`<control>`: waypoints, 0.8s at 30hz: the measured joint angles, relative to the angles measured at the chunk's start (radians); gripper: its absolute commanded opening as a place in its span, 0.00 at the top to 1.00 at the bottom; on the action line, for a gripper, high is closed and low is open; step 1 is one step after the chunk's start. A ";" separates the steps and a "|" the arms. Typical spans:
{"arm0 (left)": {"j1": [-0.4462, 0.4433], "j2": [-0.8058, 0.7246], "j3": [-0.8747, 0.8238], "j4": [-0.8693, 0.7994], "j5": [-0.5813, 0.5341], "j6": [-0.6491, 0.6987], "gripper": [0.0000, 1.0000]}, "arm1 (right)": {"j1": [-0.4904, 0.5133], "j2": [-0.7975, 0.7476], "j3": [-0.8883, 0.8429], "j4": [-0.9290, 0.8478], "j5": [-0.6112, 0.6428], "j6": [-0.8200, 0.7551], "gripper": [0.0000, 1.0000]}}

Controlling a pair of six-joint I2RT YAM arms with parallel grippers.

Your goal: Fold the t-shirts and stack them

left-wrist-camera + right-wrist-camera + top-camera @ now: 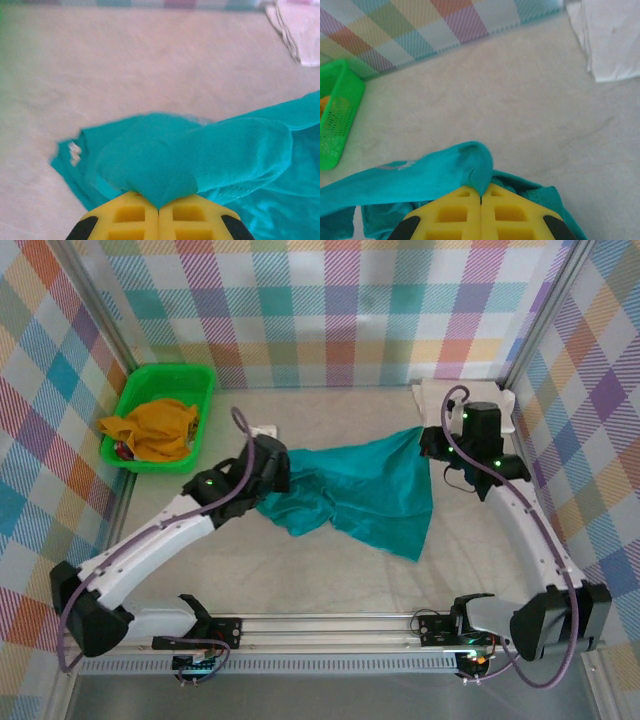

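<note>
The left fingers (127, 215) are pressed together on a bunched fold of the teal t-shirt (200, 155), and the right fingers (452, 212) are likewise shut, pinching another edge of the same shirt (435, 175). From above, the shirt (360, 490) hangs stretched between the two arms over the middle of the counter (330, 580). Its far edge is pulled taut from one grip to the other, while the rest sags and lies crumpled on the surface towards the near side. Only a little whitish print is visible on it from here.

The cream t-shirt (428, 395) lies flat in the far right corner, just behind the right arm and apart from the teal one. It looks as though it has already been dealt with, though its folds are too hidden to be sure. A green basket (170, 368) in the far left corner holds a mustard cloth (155, 430).

The step in hand appears to be spreading the teal shirt out so it can be folded; no fold has been made yet. The next move probably calls for both arms to work together: draw the held edge wider so the slack comes out, then drag or lower the cloth so that it settles flat rather than bunched. Uneven pulling could let the thin fabric slip from one pinch or twist the shirt.
</note>
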 measured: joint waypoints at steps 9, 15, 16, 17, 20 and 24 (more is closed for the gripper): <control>0.266 0.021 0.204 0.051 -0.011 0.264 1.00 | 0.001 0.039 0.245 -0.043 -0.001 -0.116 1.00; 0.414 0.391 0.643 0.086 0.128 0.417 1.00 | -0.002 0.289 0.501 -0.012 -0.002 -0.169 1.00; 0.425 0.472 0.756 0.068 0.146 0.436 1.00 | -0.003 0.338 0.557 -0.013 -0.003 -0.174 1.00; 0.435 0.548 0.874 0.049 0.162 0.452 1.00 | -0.005 0.382 0.611 -0.011 -0.005 -0.176 1.00; 0.452 0.777 1.270 -0.031 0.204 0.499 1.00 | -0.006 0.506 0.789 -0.015 -0.013 -0.182 1.00; 0.458 0.942 1.632 -0.097 0.244 0.549 1.00 | -0.008 0.657 1.105 -0.065 -0.025 -0.199 1.00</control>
